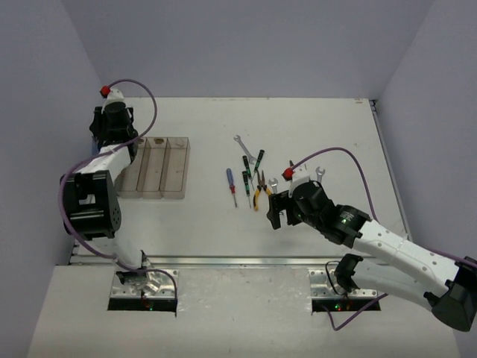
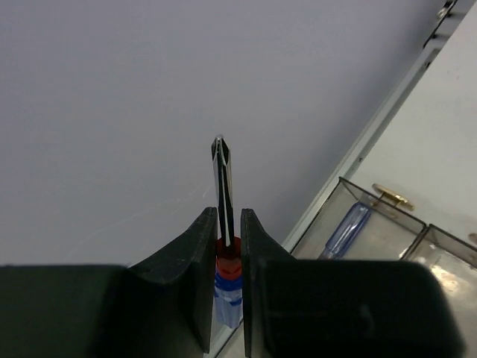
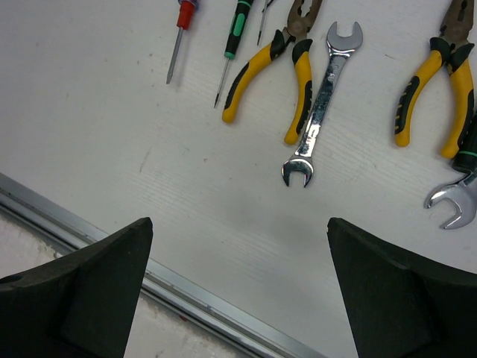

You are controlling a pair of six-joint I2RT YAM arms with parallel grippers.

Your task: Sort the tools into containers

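Clear containers point(image 1: 173, 170) sit near the counter's point(image 1: 209, 220) left edge; one holds a blue-handled screwdriver point(image 2: 344, 230), perhaps more. The left fingers point(image 2: 192, 277) grasp a blue-red screwdriver point(image 2: 223, 186); the right fingers point(image 3: 93, 289) gape, released.

Left arm point(image 1: 110, 158) reaches far, jaws clamped — right arm point(image 1: 350, 224) jaws spread wide.

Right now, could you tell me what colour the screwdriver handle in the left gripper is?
Screwdriver handle: blue, red collar; left wrist view.
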